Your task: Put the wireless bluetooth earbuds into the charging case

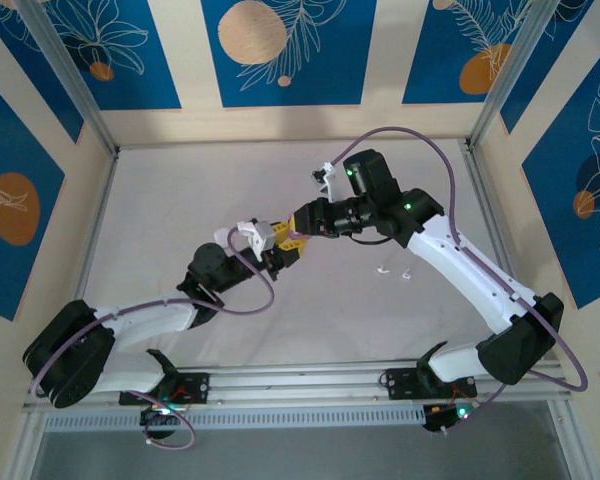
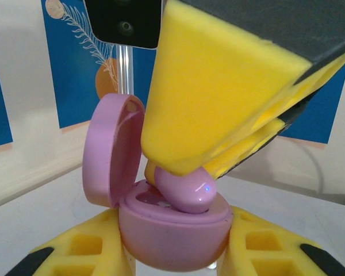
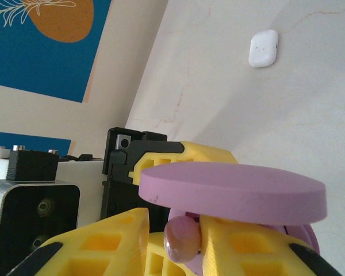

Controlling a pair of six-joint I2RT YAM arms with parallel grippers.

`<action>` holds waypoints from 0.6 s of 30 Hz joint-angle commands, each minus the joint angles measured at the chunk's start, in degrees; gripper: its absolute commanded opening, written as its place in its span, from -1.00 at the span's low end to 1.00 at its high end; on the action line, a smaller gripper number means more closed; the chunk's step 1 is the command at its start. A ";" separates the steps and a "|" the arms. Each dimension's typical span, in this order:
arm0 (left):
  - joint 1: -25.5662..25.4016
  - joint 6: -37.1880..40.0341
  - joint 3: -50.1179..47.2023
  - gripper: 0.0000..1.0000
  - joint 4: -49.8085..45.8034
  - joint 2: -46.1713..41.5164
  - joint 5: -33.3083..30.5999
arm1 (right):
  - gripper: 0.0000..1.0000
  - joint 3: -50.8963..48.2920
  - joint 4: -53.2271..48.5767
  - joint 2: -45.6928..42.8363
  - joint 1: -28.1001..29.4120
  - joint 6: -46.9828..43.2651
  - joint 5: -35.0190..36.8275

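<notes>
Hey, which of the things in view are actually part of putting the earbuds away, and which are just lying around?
In use: pink case, lid open, in the left gripper; pink earbud sitting in it, under the right gripper.
Lying about: white case on the table; two small white earbuds on the table.

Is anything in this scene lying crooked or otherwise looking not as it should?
Yes. The pink earbud sits tilted in the open pink case, its rounded end rising above the rim instead of sunk in its well. The right pincer straddles it from above; the left pincer holds the case.
</notes>
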 commanded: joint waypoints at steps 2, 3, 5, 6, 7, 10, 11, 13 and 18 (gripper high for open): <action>-0.73 -0.29 2.01 -0.65 4.81 -0.33 -0.41 | -0.38 2.00 -2.71 0.41 0.34 -0.80 1.12; -0.73 -0.24 1.92 -0.65 4.75 -0.30 -0.41 | -0.37 2.13 -2.71 0.22 0.37 -0.78 1.20; -0.79 -0.05 1.92 -0.65 4.47 -0.34 -0.47 | -0.35 2.58 -2.57 -0.02 0.34 -0.91 1.23; -0.74 -0.06 1.87 -0.65 4.46 -0.28 -0.39 | -0.35 2.75 -2.47 -0.24 0.35 -0.92 1.37; -0.76 -0.04 1.79 -0.65 4.48 -0.13 -0.39 | -0.35 2.76 -2.24 -0.36 0.33 -0.81 1.38; -0.78 -0.06 1.74 -0.65 4.46 -0.06 -0.42 | -0.33 2.79 -1.75 -0.92 0.36 -0.76 1.12; -0.76 -0.06 1.57 -0.65 4.45 -0.05 -0.39 | -0.32 2.78 -1.66 -1.03 0.36 -0.85 1.18; -0.75 0.02 1.51 -0.65 4.28 -0.02 -0.55 | -0.31 2.82 -1.75 -1.31 0.38 -0.88 1.36; -0.75 0.34 1.53 -0.65 3.78 -0.11 -0.67 | -0.28 2.58 -1.04 -2.42 0.42 -1.03 0.78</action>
